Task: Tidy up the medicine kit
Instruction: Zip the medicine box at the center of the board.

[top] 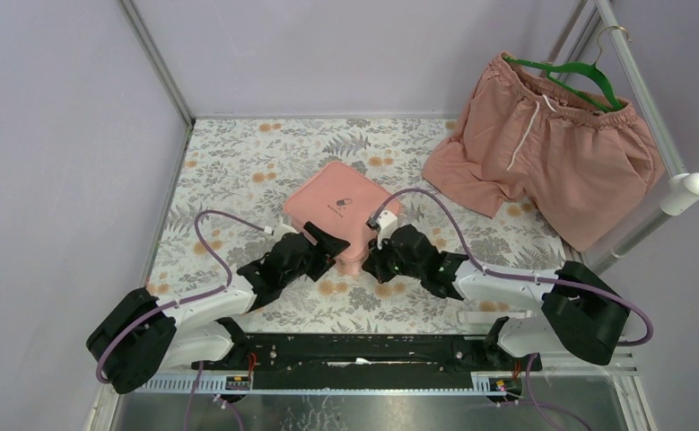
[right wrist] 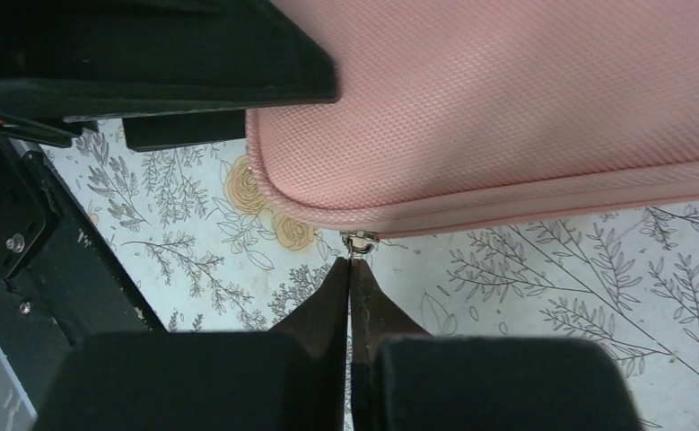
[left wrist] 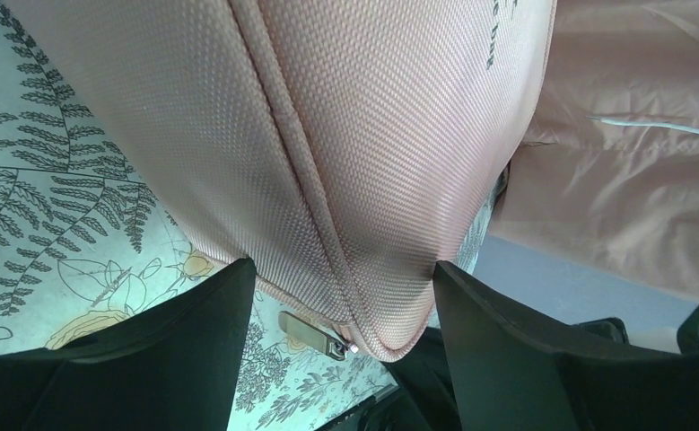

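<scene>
Lying on the flowery bench, the medicine kit sits between lilac walls; left tool gapes around its corner, right tool pinches its zip pull.

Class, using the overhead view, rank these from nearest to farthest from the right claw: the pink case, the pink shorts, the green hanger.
1. Pink case: right at the right claw, at the case's near corner, mid-table.
2. Pink shorts: farther back and to the right, draped against the frame.
3. Green hanger: farthest, at the top of the shorts, in the back right corner.
</scene>
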### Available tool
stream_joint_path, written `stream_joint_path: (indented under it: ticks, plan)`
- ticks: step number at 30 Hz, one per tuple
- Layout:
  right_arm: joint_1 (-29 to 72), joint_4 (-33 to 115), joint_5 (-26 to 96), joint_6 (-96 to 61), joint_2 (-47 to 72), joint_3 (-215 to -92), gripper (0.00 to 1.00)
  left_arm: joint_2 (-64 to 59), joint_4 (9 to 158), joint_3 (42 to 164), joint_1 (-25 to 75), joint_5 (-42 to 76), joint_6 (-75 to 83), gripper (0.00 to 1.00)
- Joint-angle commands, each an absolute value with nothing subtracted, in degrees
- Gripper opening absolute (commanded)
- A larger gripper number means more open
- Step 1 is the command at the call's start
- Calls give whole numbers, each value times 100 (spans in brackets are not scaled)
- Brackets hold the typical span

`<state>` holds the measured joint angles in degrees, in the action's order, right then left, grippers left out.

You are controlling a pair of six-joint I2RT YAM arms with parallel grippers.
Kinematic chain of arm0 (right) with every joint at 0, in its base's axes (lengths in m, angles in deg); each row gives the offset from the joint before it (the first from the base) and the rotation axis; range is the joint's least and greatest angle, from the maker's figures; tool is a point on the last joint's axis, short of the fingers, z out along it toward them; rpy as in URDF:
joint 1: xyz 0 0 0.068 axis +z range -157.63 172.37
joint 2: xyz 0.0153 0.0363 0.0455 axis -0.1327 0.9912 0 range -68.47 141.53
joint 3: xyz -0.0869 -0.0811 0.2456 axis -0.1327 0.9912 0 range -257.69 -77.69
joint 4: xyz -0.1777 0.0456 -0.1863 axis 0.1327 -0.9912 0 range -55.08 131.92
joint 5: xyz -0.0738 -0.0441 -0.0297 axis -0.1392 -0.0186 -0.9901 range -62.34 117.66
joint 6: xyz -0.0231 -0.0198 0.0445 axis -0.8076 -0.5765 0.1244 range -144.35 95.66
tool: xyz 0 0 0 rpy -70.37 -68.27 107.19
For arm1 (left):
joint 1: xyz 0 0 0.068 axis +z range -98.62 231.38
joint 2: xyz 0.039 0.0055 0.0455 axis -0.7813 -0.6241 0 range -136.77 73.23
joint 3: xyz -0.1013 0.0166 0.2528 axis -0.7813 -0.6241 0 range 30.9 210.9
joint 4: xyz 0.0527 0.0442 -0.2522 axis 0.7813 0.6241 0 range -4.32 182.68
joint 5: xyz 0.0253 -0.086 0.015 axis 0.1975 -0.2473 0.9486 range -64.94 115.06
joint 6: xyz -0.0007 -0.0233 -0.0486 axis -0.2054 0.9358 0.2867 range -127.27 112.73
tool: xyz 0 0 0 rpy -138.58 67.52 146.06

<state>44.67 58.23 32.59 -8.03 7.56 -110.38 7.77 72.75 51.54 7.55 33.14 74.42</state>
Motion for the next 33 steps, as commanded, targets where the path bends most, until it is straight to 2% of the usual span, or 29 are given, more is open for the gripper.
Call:
stream_joint_path:
  ticks: [1, 17, 21, 25, 33]
  plan:
    - [4941, 6203, 3511, -606, 807, -11451, 0, 696, 6939, 5331, 693, 3559, 7261, 79]
    - [5566, 6150, 2742, -493, 1465, -12196, 0, 819, 7127, 5311, 518, 3662, 7017, 79]
    - [5565, 6040, 2223, -492, 1029, -11802, 0, 1181, 7424, 5271, 527, 3802, 6932, 83]
    - [5565, 5808, 1997, -440, 636, -11506, 0, 1568, 7847, 5295, 524, 3827, 6691, 92]
    - [5565, 5427, 1861, -453, 226, -11119, 0, 2638, 8944, 5409, 525, 4156, 5871, 98]
